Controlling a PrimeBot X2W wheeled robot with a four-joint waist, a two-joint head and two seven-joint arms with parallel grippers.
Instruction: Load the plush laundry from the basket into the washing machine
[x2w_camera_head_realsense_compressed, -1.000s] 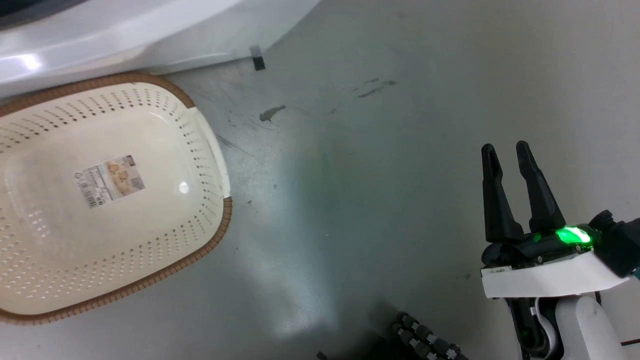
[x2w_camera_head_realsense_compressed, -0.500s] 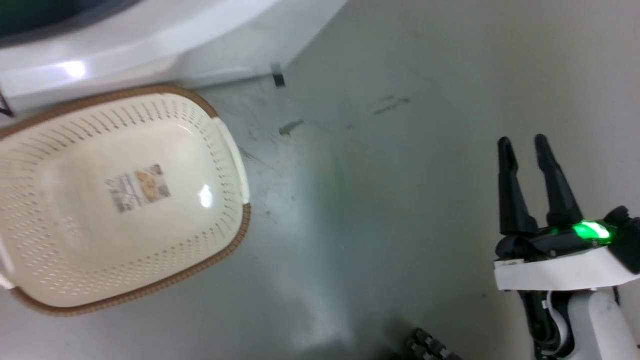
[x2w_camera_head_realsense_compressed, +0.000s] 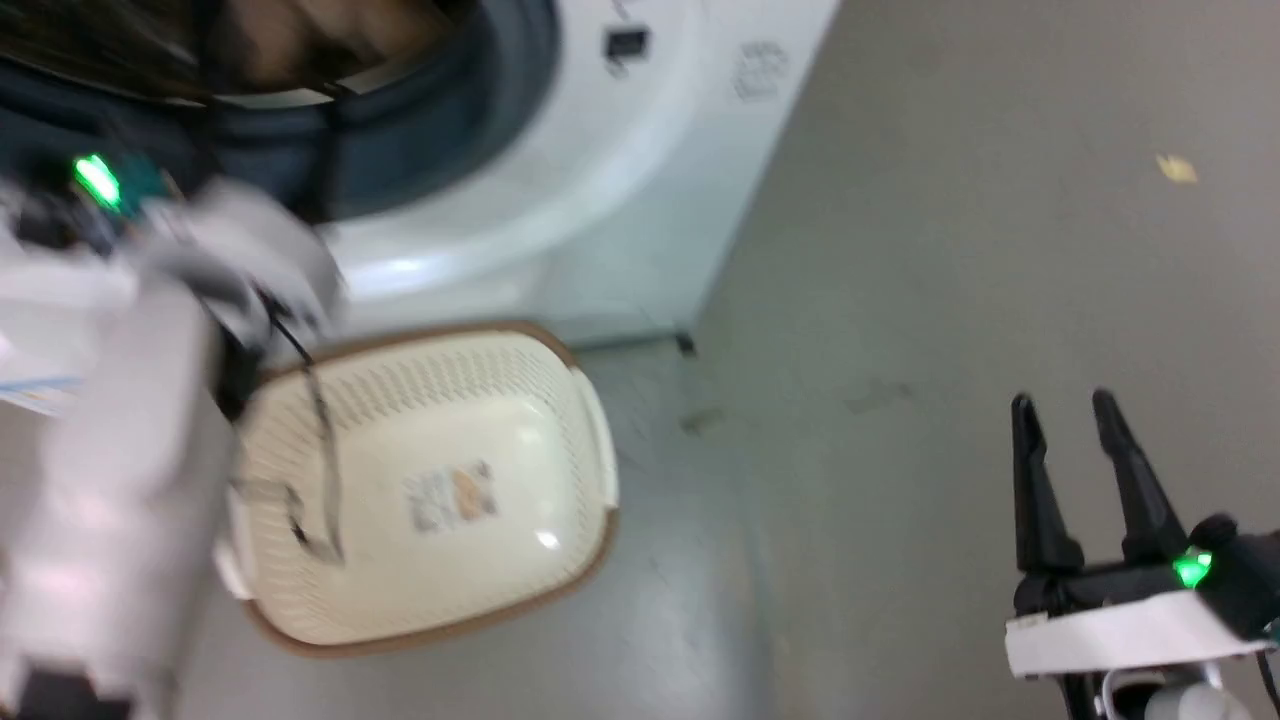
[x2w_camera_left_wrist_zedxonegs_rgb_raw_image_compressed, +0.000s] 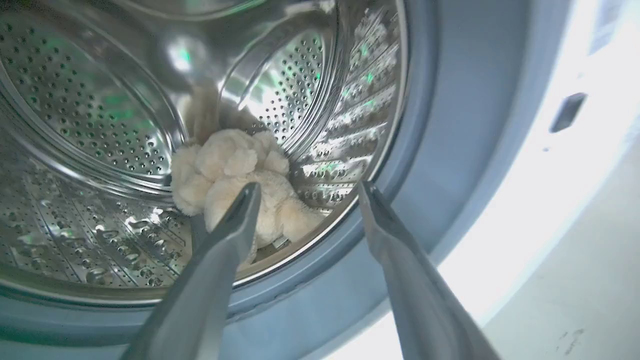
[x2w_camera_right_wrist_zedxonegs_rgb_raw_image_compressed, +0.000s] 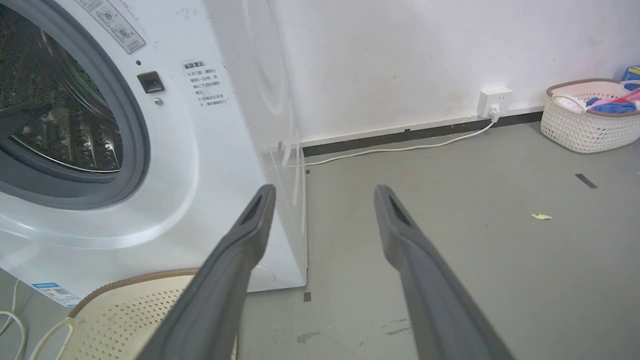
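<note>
Head view: The washing machine (x2w_camera_head_realsense_compressed: 640, 200) stands at the upper left with its door ring open to the camera. The basket (x2w_camera_head_realsense_compressed: 450, 335) sits on the grey floor (x2w_camera_head_realsense_compressed: 900, 300) just in front of it, and a small label (x2w_camera_head_realsense_compressed: 452, 497) shows on its inner bottom. The left arm (x2w_camera_head_realsense_compressed: 110, 450) is a pale blur down the left side, reaching up toward the opening, with a green light (x2w_camera_head_realsense_compressed: 97, 180) near its top. The right gripper (x2w_camera_head_realsense_compressed: 1062, 402) hangs at the lower right, well apart from the basket. Its two dark fingers are spread and point up with only floor between them.

Left wrist view: The left gripper (x2w_camera_left_wrist_zedxonegs_rgb_raw_image_compressed: 308, 186) points into the perforated steel drum (x2w_camera_left_wrist_zedxonegs_rgb_raw_image_compressed: 75, 100), its fingers wide apart and holding nothing. The plush laundry (x2w_camera_left_wrist_zedxonegs_rgb_raw_image_compressed: 225, 165) lies bunched on the drum's lower wall just inside the grey rubber ring (x2w_camera_left_wrist_zedxonegs_rgb_raw_image_compressed: 450, 100). One finger crosses in front of it, and whether the two touch cannot be told.

Right wrist view: The right gripper's fingers are parted and bare, aimed at the machine's front corner and the floor beside it. The basket's brown rim peeks in at the lower left. Along the white wall (x2w_camera_right_wrist_zedxonegs_rgb_raw_image_compressed: 400, 60) a cable (x2w_camera_right_wrist_zedxonegs_rgb_raw_image_compressed: 400, 148) runs from a socket (x2w_camera_right_wrist_zedxonegs_rgb_raw_image_compressed: 494, 100). A second basket (x2w_camera_right_wrist_zedxonegs_rgb_raw_image_compressed: 585, 130) stands far right holding coloured items, and a yellow scrap (x2w_camera_right_wrist_zedxonegs_rgb_raw_image_compressed: 541, 216) lies on the floor.
</note>
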